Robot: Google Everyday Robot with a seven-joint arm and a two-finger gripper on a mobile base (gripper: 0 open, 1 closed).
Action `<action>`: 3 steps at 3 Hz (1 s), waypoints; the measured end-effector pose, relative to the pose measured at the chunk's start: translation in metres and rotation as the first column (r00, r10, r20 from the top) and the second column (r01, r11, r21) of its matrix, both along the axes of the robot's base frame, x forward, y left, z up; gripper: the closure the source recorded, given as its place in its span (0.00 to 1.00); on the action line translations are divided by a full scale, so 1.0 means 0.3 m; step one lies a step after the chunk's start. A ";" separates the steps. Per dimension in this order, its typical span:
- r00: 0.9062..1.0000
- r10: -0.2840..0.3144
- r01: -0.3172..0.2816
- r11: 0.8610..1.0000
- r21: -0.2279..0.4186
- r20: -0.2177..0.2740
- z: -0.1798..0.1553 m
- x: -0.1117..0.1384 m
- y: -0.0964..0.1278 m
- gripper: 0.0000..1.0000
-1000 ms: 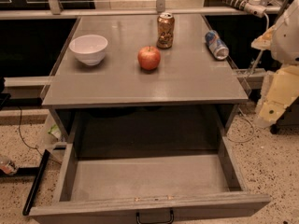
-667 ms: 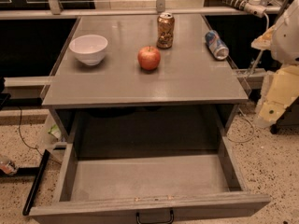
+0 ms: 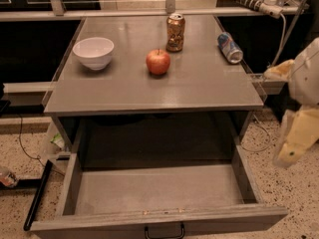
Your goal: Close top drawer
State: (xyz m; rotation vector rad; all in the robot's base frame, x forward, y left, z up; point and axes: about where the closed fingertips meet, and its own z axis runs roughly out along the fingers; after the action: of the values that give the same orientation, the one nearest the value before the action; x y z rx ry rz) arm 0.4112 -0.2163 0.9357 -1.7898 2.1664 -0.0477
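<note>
The top drawer (image 3: 159, 190) is pulled fully out under the grey table, its wide grey tray empty. Its flat front panel (image 3: 99, 225) runs along the bottom of the view, with a small black loop handle (image 3: 164, 231) at its centre. My gripper (image 3: 291, 151) hangs at the right edge of the view, beside the drawer's right side and apart from it, well away from the handle.
On the grey tabletop (image 3: 199, 88) stand a white bowl (image 3: 93, 52), a red apple (image 3: 158, 61), an upright brown can (image 3: 175, 32) and a blue can lying on its side (image 3: 229, 47). A black bar (image 3: 37, 195) lies on the floor left of the drawer.
</note>
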 end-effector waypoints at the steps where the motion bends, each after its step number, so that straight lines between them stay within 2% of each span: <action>1: 0.999 0.040 -0.041 0.998 0.050 0.016 -0.110 -0.103 -0.014 0.18; 2: 0.999 0.037 -0.040 0.988 0.147 0.022 -0.248 -0.190 -0.046 0.41; 3: 0.999 0.036 -0.032 0.974 0.222 -0.010 -0.380 -0.260 -0.046 0.65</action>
State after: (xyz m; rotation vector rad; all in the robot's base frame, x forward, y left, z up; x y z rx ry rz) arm 0.3333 -0.2300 0.8218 -1.7034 2.0583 0.2082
